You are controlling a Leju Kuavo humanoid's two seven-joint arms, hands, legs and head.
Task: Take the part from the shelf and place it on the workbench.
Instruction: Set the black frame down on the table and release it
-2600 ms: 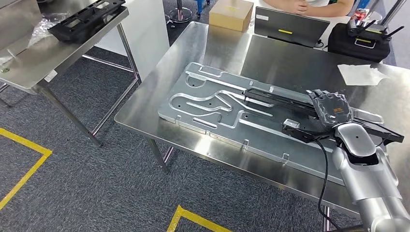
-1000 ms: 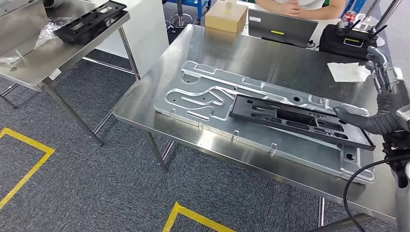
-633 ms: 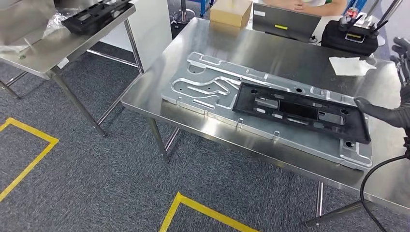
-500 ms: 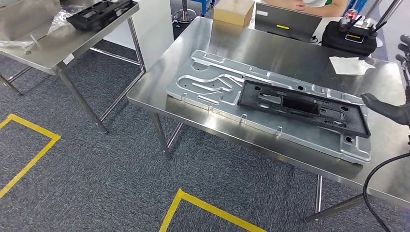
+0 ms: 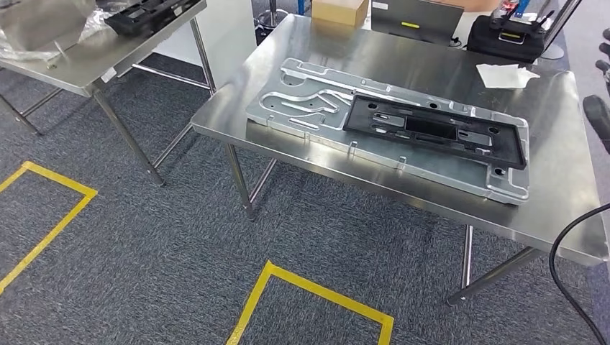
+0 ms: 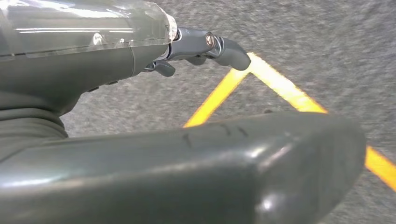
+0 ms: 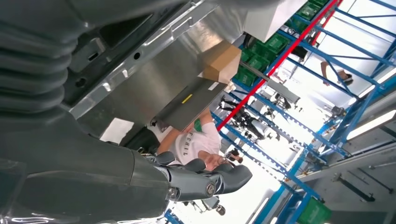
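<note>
Black and flat, the part [image 5: 435, 131] lies on the machined aluminium plate [image 5: 302, 100], covering that plate's right portion in the upper centre of the head view. The plate rests on the steel workbench [image 5: 561, 158], parallel to its front edge. The part is free of both hands.

The right hand [image 5: 598, 108] appears at the right edge of the head view, beside the workbench's right end and apart from the part. In the right wrist view its fingers [image 7: 205, 179] are extended with nothing between them, so the hand is empty and spread.

The left hand [image 6: 196, 46] hangs over grey carpet crossed by yellow floor tape [image 6: 280, 88]. Its fingers are straight and hold nothing.

At the far side of the workbench stand a cardboard box [image 5: 339, 11], a laptop [image 5: 417, 16], a black case [image 5: 512, 37] and a white cloth [image 5: 506, 75]. A second steel table [image 5: 79, 61] occupies the upper left of the head view and carries another black part [image 5: 147, 14]. A person [image 7: 198, 140] in a white shirt sits behind the laptop.
</note>
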